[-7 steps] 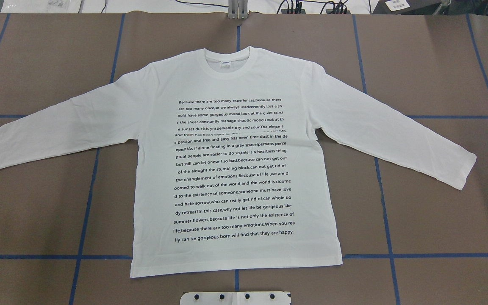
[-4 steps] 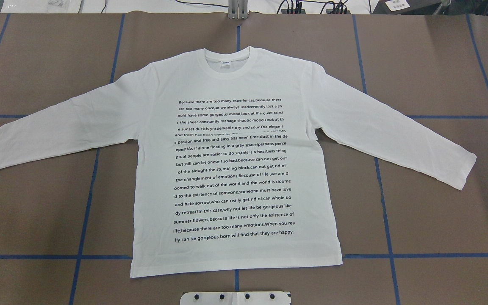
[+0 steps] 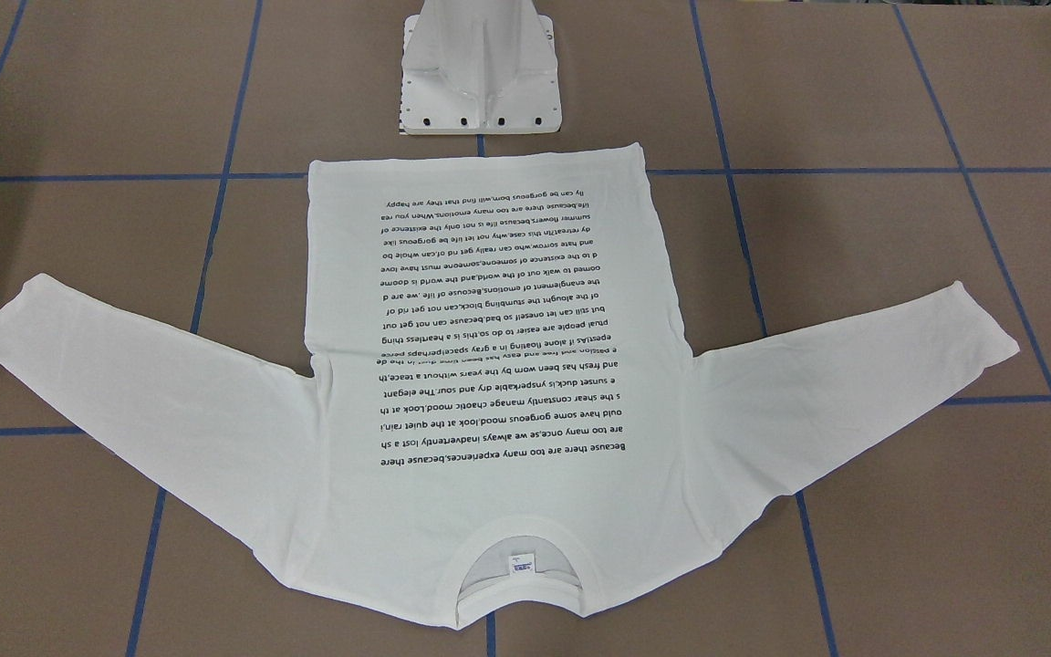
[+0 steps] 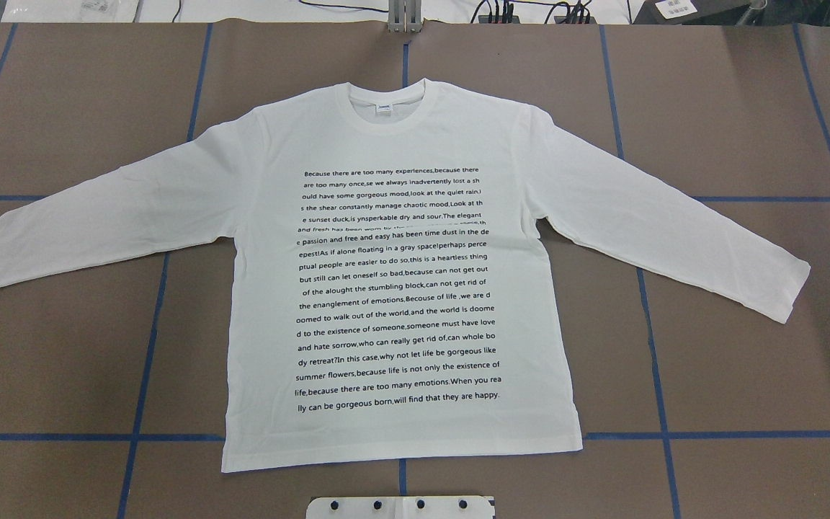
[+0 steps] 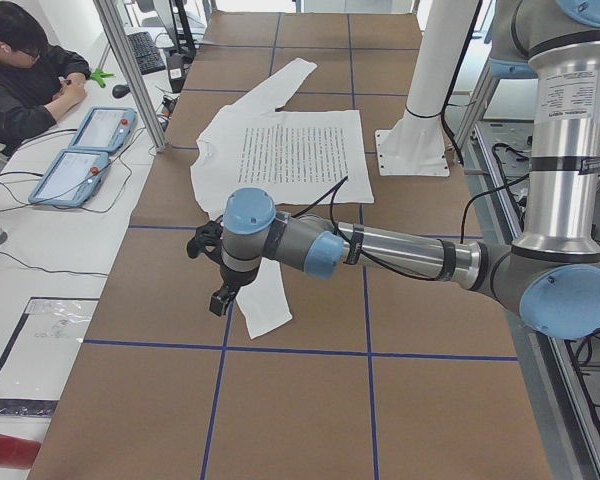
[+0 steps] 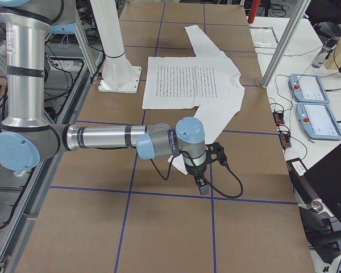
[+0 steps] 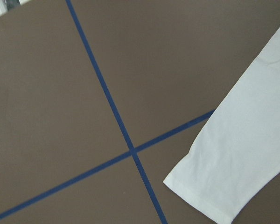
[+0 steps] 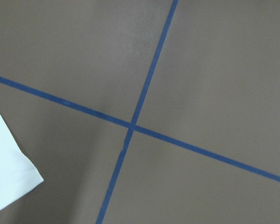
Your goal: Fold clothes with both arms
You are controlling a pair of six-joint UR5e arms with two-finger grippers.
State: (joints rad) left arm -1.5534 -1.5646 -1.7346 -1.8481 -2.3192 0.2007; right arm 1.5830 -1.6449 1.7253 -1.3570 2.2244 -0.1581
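The clothes are one white long-sleeved shirt (image 4: 400, 144) lying flat and face up on the brown table, sleeves spread, collar on the far side from the robot's base. It also appears as the shirt (image 3: 489, 511) in the front-facing view. In the exterior left view my left gripper (image 5: 218, 298) hangs above the left sleeve's cuff (image 7: 233, 158). In the exterior right view my right gripper (image 6: 203, 186) hangs near the right sleeve's cuff (image 8: 4, 172). Neither gripper shows in the overhead, front-facing or wrist views, so I cannot tell whether they are open or shut.
The white pedestal base (image 3: 480, 82) stands just behind the shirt's hem. Blue tape lines (image 4: 660, 435) cross the brown table. A person (image 5: 20, 70) sits at a side desk with teach pendants (image 5: 80, 150); more pendants (image 6: 312, 102) and a laptop lie beyond the far edge.
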